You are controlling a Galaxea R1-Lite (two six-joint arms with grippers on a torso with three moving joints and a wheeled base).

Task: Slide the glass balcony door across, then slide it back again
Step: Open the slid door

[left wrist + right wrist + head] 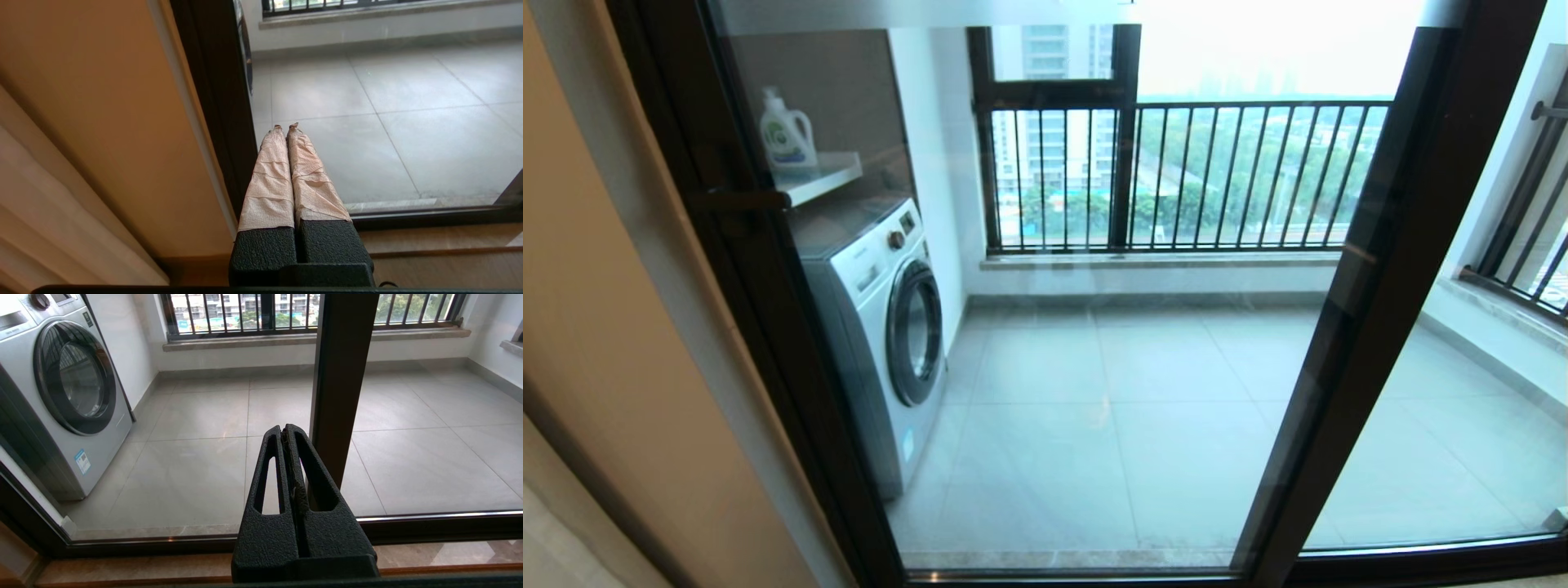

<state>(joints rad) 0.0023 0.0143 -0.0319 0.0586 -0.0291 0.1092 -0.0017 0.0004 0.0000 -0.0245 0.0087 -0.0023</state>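
Glass balcony door standing closed across the opening ahead, its dark brown left upright set against the tan wall, its right upright slanting down through the right half of the head view, a slim dark handle sticking out midway up the left upright. Through the glass: a white front-loading washing machine on the left of the grey tiled balcony floor, a white shelf above it carrying a white detergent bottle, and a black-framed window with vertical railing bars along the far wall. Left gripper low down beside the door's left upright, just short of the glass, tape-wrapped fingers pressed together, nothing between them. Right gripper low in front of the door, just left of the brown right upright, black slotted fingers pressed together and empty, above the bottom rail. Neither gripper visible in the head view
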